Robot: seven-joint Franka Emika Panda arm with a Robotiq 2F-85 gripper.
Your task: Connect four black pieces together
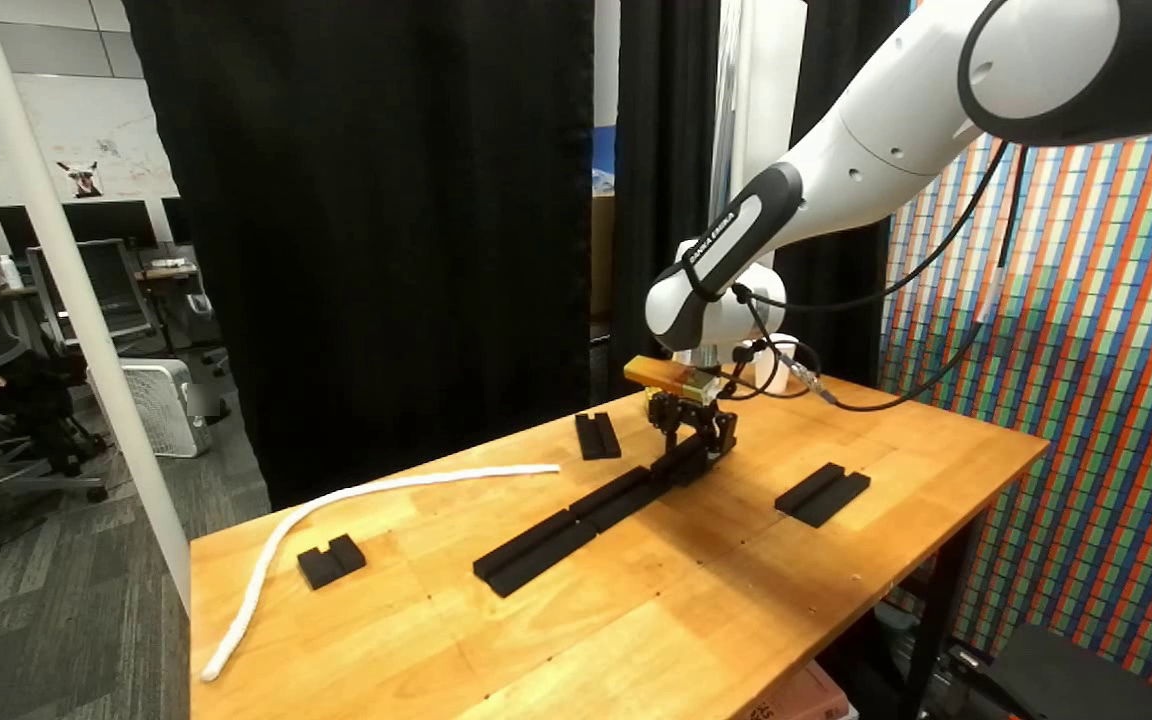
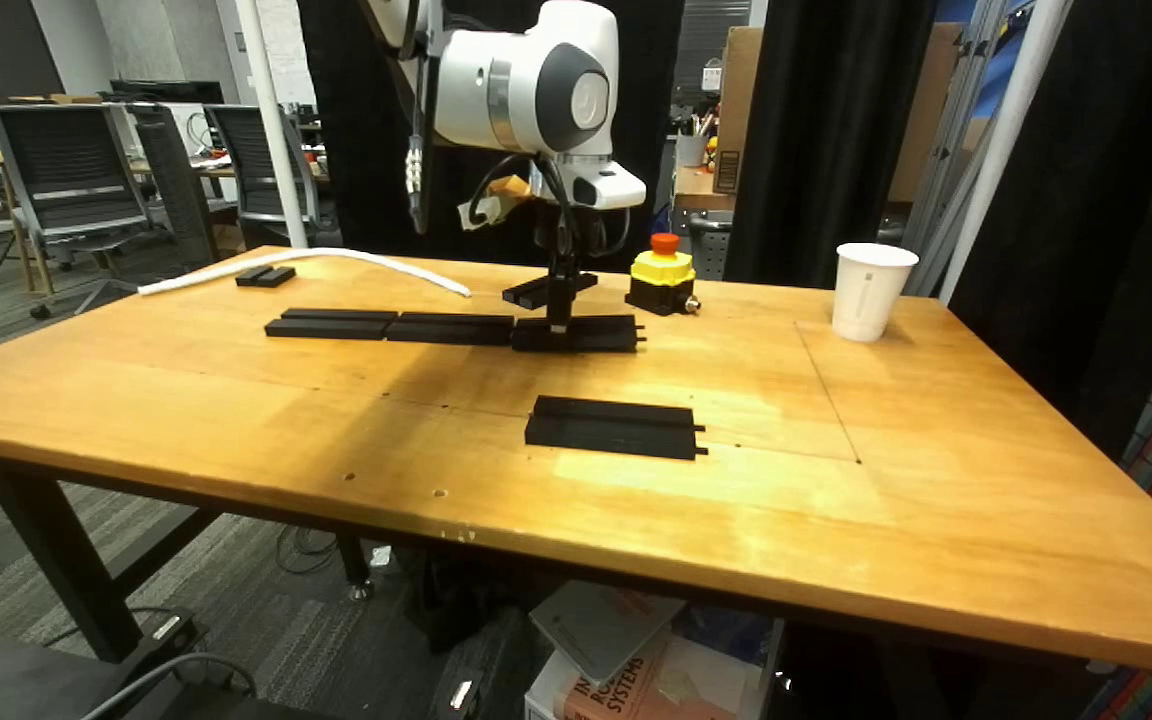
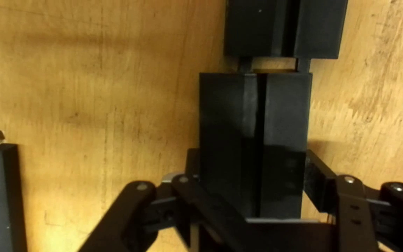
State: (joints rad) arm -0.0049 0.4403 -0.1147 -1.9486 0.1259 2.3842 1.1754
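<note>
While the first black bar (image 2: 328, 328) and second bar (image 2: 448, 331) are lying end to end, apparently joined, the gripper (image 3: 253, 171) is clamping the third bar (image 3: 252, 140), pegs (image 3: 245, 65) bridging its gap to the second; with the fourth bar (image 2: 608, 432) lying apart, two joins are seemingly remaining

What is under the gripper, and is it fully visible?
Under the gripper is a grooved black piece, held between the fingers. The wrist view shows two pegs bridging its gap to the next piece, but there the gripper covers its near end. Its underside is hidden.
</note>
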